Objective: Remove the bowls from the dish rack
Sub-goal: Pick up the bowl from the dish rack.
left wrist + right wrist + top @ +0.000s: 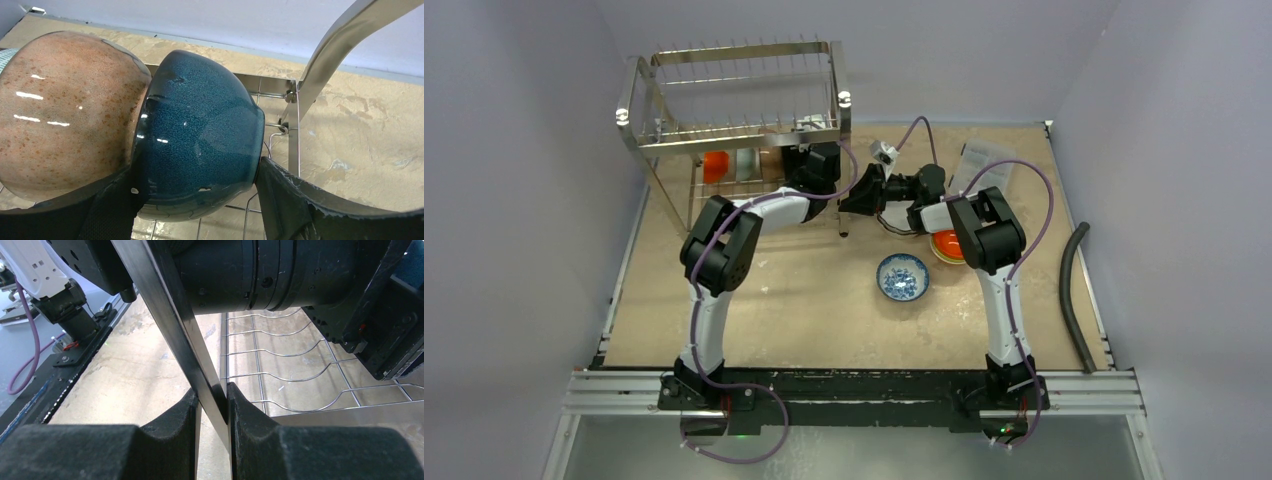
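Bowl check: teal bowl (200, 130) on edge in the lower tier of the dish rack (734, 100).
My left gripper (196, 175) grasps the teal bowl, one finger touching each side; it leans against a speckled tan bowl (65, 110). My right gripper (212, 400) is clamped on a flat steel upright of the rack. A blue-patterned bowl (903, 277) sits on the table (804, 300).

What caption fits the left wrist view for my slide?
Left gripper straddles a teal bowl beside a tan speckled bowl in the dish rack.

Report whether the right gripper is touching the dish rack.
Touching. The right wrist view shows the right gripper clamped on a steel leg of the dish rack, no gap either side.
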`<move>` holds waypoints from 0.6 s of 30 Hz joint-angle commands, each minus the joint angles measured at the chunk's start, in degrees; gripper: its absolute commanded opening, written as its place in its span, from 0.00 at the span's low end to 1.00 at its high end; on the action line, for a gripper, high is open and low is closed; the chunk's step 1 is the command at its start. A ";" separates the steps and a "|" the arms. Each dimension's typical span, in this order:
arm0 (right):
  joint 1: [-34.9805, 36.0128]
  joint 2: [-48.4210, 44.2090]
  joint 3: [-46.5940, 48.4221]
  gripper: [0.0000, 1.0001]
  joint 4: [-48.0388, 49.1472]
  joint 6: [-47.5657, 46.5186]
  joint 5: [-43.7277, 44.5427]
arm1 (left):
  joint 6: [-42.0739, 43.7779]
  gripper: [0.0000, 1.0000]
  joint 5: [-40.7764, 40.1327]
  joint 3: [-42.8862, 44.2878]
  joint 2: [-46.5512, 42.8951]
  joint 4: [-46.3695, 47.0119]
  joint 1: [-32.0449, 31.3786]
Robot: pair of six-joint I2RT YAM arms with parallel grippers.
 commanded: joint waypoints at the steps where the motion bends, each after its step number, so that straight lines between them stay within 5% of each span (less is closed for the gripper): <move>1: 5.31 -1.86 -0.23 0.00 29.09 4.58 -3.34 | -2.46 0.56 6.72 0.09 -0.28 -7.39 0.22; 18: 5.31 -1.94 -0.46 0.00 29.09 4.53 -3.06 | -4.28 0.38 16.88 -3.67 -6.23 -4.08 1.83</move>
